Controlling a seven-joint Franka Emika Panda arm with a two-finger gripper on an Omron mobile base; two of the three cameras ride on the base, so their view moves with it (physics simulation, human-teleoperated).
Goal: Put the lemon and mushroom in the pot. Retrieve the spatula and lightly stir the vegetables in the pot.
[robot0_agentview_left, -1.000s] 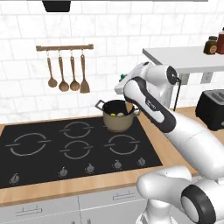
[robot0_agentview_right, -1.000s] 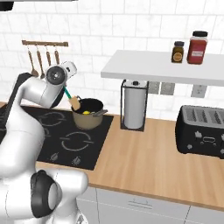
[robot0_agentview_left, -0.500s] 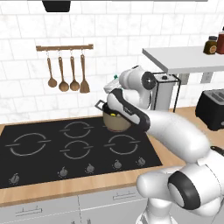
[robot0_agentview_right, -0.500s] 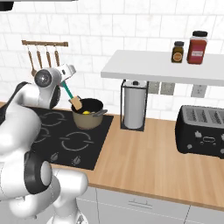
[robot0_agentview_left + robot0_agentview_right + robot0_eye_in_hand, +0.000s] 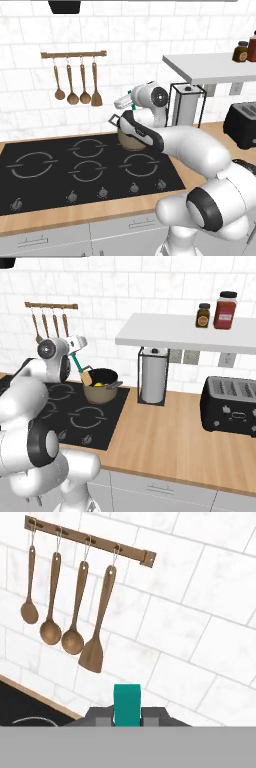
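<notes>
The tan-brown pot point(image 5: 103, 391) stands on the hob's back right burner, and the yellow lemon point(image 5: 98, 384) lies inside it. I cannot make out the mushroom. My gripper point(image 5: 73, 353) hovers up and left of the pot, shut on the teal handle of the spatula point(image 5: 78, 365). The spatula slants down, with its tan-orange blade at the pot's left rim. In the left base view my arm covers most of the pot point(image 5: 129, 141), and the gripper point(image 5: 125, 103) sits above it. In the hand view the spatula handle point(image 5: 127, 704) stands between the fingertips point(image 5: 100, 714).
A wooden rail with several brown utensils point(image 5: 92, 654) hangs on the tiled wall left of the pot. A paper-towel holder point(image 5: 153, 376) stands right of the black hob point(image 5: 75, 167), under a white shelf point(image 5: 190, 331) with jars. A black toaster point(image 5: 232, 406) sits far right.
My hand has shifted left and slightly down with the spatula still in it, and the arm has swung left across the pot. The pot and lemon stayed put.
</notes>
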